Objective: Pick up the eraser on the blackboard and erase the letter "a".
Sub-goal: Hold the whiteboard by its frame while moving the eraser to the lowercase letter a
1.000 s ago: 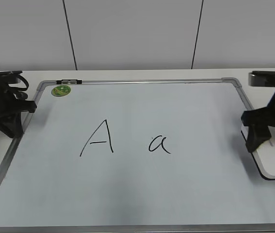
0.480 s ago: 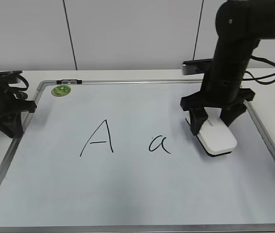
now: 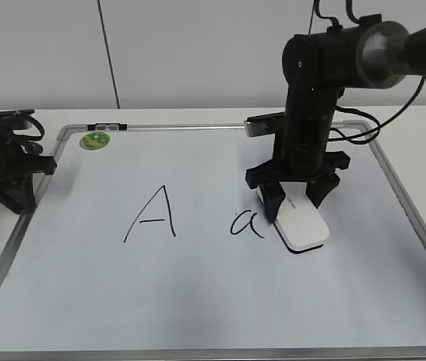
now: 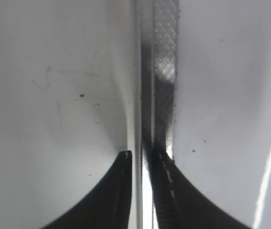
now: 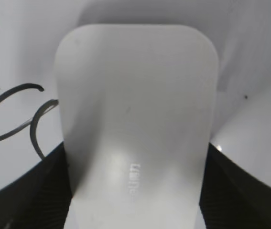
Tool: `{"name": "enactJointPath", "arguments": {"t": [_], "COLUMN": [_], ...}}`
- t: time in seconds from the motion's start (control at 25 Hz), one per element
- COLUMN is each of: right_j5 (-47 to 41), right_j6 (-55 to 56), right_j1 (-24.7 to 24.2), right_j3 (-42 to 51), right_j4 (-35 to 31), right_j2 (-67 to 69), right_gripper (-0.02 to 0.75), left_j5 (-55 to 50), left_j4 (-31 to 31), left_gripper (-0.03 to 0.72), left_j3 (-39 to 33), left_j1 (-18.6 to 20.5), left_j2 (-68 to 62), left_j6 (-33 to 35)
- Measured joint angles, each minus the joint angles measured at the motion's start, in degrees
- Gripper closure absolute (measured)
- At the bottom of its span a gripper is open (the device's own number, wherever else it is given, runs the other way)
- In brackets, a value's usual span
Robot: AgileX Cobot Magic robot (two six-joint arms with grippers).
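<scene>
The blackboard [image 3: 213,301] is a large white board with a grey frame, lying flat. The small black letter "a" [image 3: 246,223] is written right of centre; it also shows in the right wrist view [image 5: 16,119]. My right gripper [image 3: 294,204] is shut on the white eraser [image 3: 300,225], which rests on the board just right of the "a", its left edge at the letter's tail. In the right wrist view the eraser [image 5: 135,119] fills the space between the jaws [image 5: 135,191]. My left gripper [image 3: 17,188] is slightly open and empty at the board's left frame [image 4: 161,71].
A taller capital "A" [image 3: 152,214] is written left of the "a". A round green sticker [image 3: 94,140] sits in the board's far left corner. A white wall stands behind the table.
My right arm has carried the eraser leftward across the board, from the right edge to just beside the "a". The left arm has not moved.
</scene>
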State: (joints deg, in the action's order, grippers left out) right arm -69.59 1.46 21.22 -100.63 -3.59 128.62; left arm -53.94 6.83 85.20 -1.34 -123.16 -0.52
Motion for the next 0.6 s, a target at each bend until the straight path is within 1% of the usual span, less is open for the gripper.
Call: {"name": "enactJointPath", "arguments": {"t": [0.24, 0.6], "right_j5": [-0.63, -0.53], "right_j6": [0.25, 0.25], "right_j1": [0.68, 4.35], "right_j3": [-0.57, -0.7], "right_j4": [0.28, -0.65], "right_j2": [0.5, 0.76], "right_gripper": [0.212, 0.212], "left_j5": [0.0, 0.0], "left_j4": [0.0, 0.0], "left_gripper": [0.573, 0.571], "left_j3": [0.0, 0.0], "left_j1": [0.0, 0.0], "left_j2": [0.0, 0.0], "left_j6": [0.0, 0.0]}}
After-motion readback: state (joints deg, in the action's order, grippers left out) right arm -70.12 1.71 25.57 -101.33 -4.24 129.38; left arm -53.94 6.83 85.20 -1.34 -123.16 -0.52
